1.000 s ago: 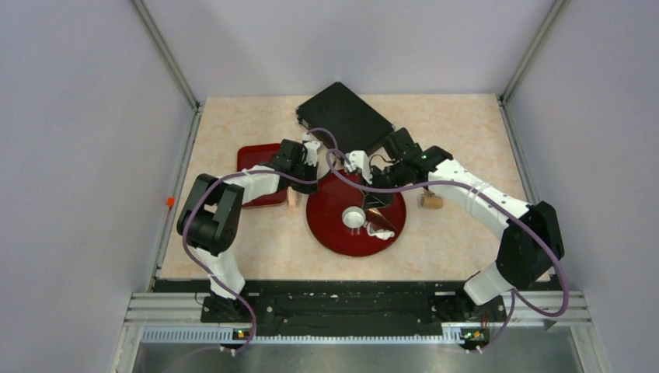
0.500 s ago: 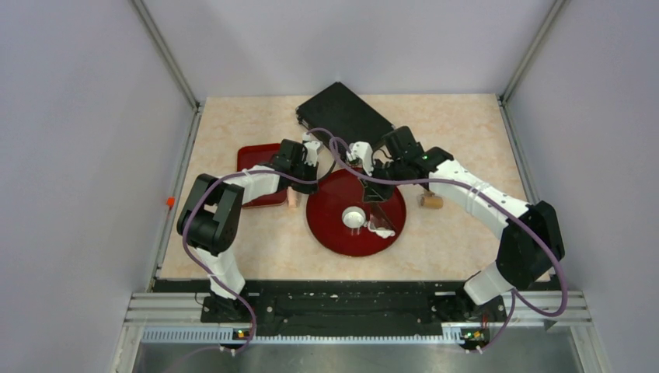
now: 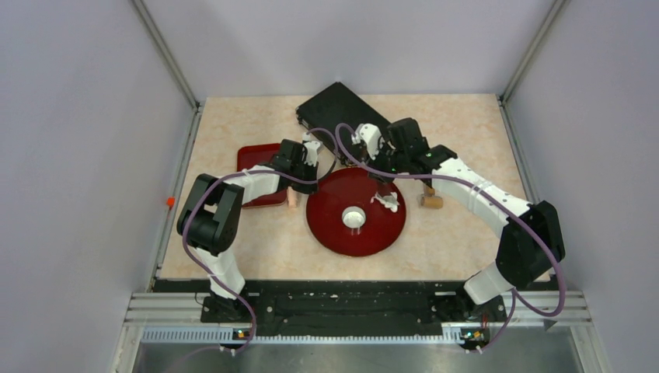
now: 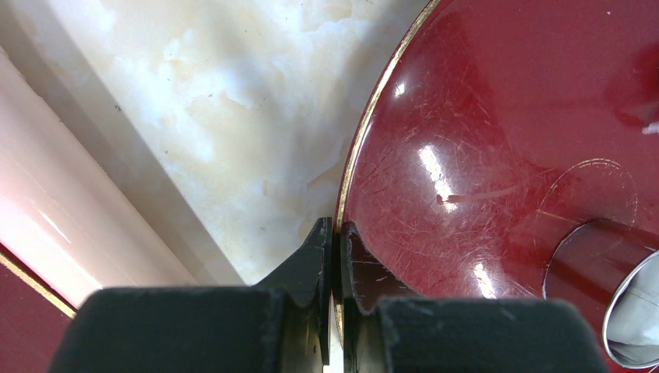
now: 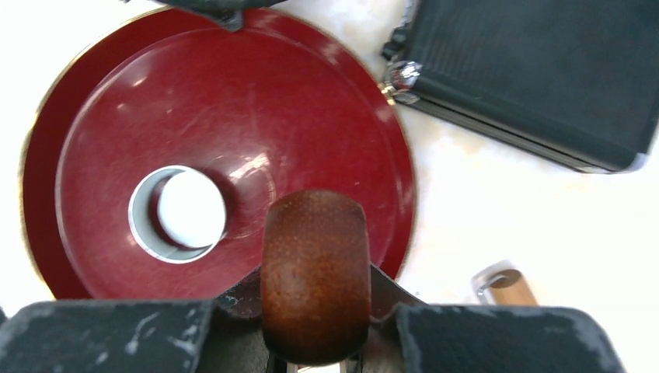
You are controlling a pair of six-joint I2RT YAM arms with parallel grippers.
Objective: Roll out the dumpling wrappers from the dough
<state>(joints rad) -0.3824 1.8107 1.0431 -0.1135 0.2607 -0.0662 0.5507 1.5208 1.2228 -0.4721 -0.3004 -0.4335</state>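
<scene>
A round red plate (image 3: pixel 342 233) lies mid-table. On it stands a metal ring cutter (image 3: pixel 354 218) with a neat white dumpling wrapper (image 5: pixel 190 208) inside; the cutter also shows in the right wrist view (image 5: pixel 140 221) and the left wrist view (image 4: pixel 633 330). My left gripper (image 3: pixel 308 189) is shut on the plate's left rim (image 4: pixel 365 116), pinched between the jaws (image 4: pixel 336 233). My right gripper (image 3: pixel 381 185) is shut on a tool's brown wooden handle (image 5: pixel 315 272), above the plate's far right. A ragged white dough scrap (image 3: pixel 387 203) hangs at the tool's lower end; its blade is hidden.
A black box (image 3: pixel 344 116) lies at the back, close behind the right gripper, and shows in the right wrist view (image 5: pixel 536 70). A red square tray (image 3: pixel 256 163) sits under the left arm. A wood-and-metal tool (image 3: pixel 430 201) lies right of the plate; a small wooden piece (image 3: pixel 293 199) lies left.
My right gripper has drawn back toward the far right of the plate with the tool, carrying the white scrap off the plate's near right. The left gripper has not moved.
</scene>
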